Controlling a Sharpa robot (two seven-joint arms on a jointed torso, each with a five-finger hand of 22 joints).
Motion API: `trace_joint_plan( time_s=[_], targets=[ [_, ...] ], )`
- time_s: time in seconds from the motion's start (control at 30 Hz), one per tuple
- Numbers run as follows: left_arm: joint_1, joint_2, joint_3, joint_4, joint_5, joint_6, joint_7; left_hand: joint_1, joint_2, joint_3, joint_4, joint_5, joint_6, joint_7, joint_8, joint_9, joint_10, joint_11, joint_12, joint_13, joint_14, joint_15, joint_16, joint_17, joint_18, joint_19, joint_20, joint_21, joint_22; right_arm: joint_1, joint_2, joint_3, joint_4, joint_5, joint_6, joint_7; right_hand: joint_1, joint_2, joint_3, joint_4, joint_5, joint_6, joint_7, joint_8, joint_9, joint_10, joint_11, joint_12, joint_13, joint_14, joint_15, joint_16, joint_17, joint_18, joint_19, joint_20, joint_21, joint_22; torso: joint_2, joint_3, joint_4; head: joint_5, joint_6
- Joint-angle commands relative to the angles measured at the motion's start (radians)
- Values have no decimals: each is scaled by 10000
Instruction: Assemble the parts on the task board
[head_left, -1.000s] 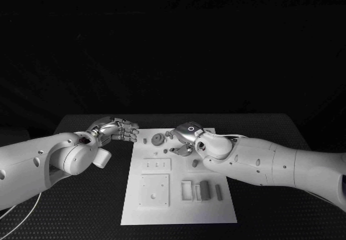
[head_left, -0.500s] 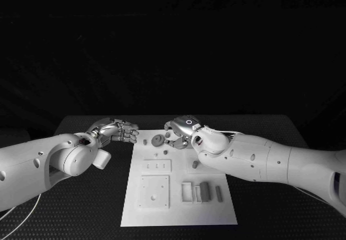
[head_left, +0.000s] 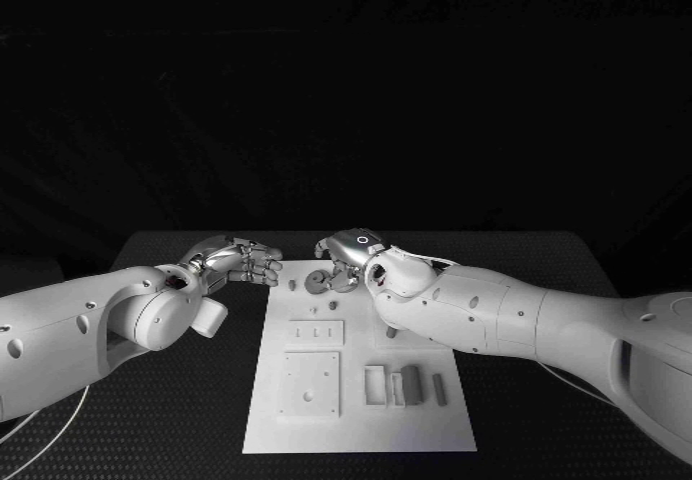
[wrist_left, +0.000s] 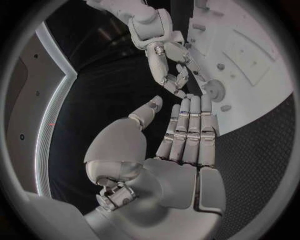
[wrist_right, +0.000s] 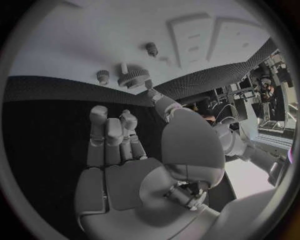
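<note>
One black table (head_left: 173, 400) is lying under a dark room and carrying one white task board (head_left: 358, 420). Two hands are hovering at the board's far end: the left hand (head_left: 238, 262), fingers curled on nothing, just off its corner; the right hand (head_left: 346, 258), part open and empty, above a grey gear (wrist_right: 134, 78) and small parts (wrist_right: 151, 48).
</note>
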Motion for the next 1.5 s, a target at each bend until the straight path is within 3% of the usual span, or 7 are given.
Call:
trace_joint_plan(
  time_s=[0.03,0.53,0.7,0.9,1.23,1.5],
  targets=[
    [5,42,7,-11,-25,90,93,23,-106,11,41,-6,-43,3,-8,-17,26,28,-37,2,9,28,-53,16,189,8,32,-64,13,-27,153,0,-220,429,474,355,-42,65,-11,-79,47,365,448,-31,-20,-744,409,39,10,-76,-19,-13,16,449,-29,45,-33,174,-1,3,-8,35,-12],
    [6,142,8,-34,-25,96,97,19,-103,9,46,-6,-47,6,-8,-19,26,29,-43,3,11,29,-58,22,188,10,33,-67,16,-183,679,-3,-869,322,1131,345,-87,120,-7,-204,47,412,432,15,-54,-802,397,90,24,-130,-22,29,43,450,-80,77,-13,195,2,15,-24,66,2],
    [6,202,8,-55,-25,104,99,18,-103,8,47,-6,-47,6,-7,-19,27,29,-45,3,11,29,-60,24,188,10,33,-69,17,-267,892,-13,-1158,295,1125,376,-88,139,-3,-236,48,410,427,18,-63,-808,394,102,26,-134,-25,42,48,449,-82,80,-4,198,3,20,-17,72,2],
    [7,234,9,-46,-25,111,96,16,-104,6,48,-6,-49,8,-7,-20,28,30,-47,3,12,29,-63,26,188,10,33,-71,18,-305,1039,-13,-1415,394,1021,376,-292,349,19,-171,51,441,404,54,-96,-810,371,149,25,-136,-46,86,61,450,-69,97,37,197,12,17,-9,72,17],
    [8,262,9,-84,-22,97,91,10,-105,4,54,-6,-51,10,-7,-21,29,30,-51,4,13,29,-66,29,187,12,34,-73,21,-305,1088,-11,-1529,490,994,384,-405,458,35,-132,48,459,401,77,-119,-795,367,178,19,-127,-54,112,65,450,-54,88,68,198,13,22,-41,98,-22],
    [8,279,9,-80,-21,100,90,8,-106,2,57,-6,-54,14,-8,-23,28,31,-55,4,14,29,-70,32,188,12,33,-76,22,-305,1193,-11,-1587,511,1086,418,-431,550,60,-159,49,565,403,146,-119,-783,368,201,10,-119,-52,133,66,450,-52,71,93,199,12,26,-27,80,-48]
  ],
)
